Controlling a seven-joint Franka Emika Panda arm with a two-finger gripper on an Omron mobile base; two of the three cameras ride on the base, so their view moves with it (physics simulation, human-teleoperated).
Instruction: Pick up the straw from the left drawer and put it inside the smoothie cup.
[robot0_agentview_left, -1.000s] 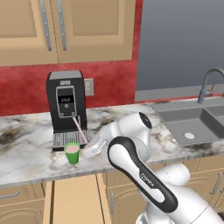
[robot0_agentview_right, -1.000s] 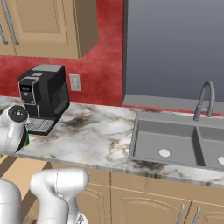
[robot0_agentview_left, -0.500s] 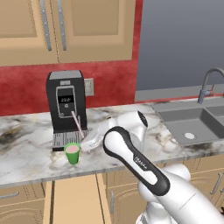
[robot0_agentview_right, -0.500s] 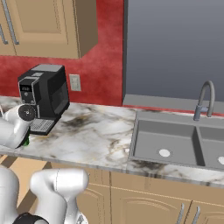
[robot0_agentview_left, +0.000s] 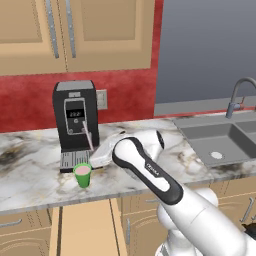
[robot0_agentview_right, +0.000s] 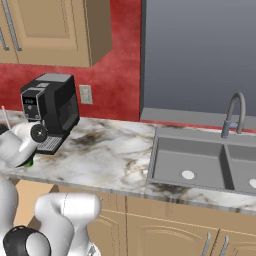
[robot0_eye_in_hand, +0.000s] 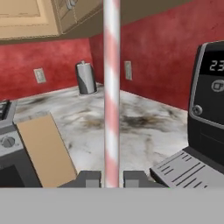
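The hand (robot0_eye_in_hand: 111, 179) has its two dark fingertips closed on the straw (robot0_eye_in_hand: 111, 92), which stands up between them in the hand view as a pink-and-white striped stick; in the left base view the same straw (robot0_agentview_left: 88, 136) slants up in front of the coffee machine (robot0_agentview_left: 75, 120), just above and beside the smoothie cup (robot0_agentview_left: 83, 175). The pick-up looks done, and the step in hand seems to be carrying the straw over to the cup. The green cup stands on the marble surface (robot0_agentview_left: 30, 175) just in front of the machine's drip tray (robot0_agentview_left: 72, 160), pink smoothie showing at its rim. The left drawer (robot0_agentview_left: 85, 230) hangs open below the surface edge, its tan bottom bare where it shows. The next move likely calls for bringing the straw's lower end over the cup's mouth, turning it nearer upright, lowering it in and only then letting go. The coffee machine stands close behind the cup and could catch the straw's upper end or the wrist. A metal canister (robot0_eye_in_hand: 86, 78) and a wall outlet (robot0_eye_in_hand: 40, 75) stand well apart; the sink (robot0_agentview_right: 200, 160) and faucet (robot0_agentview_right: 234, 112) lie far to the right.
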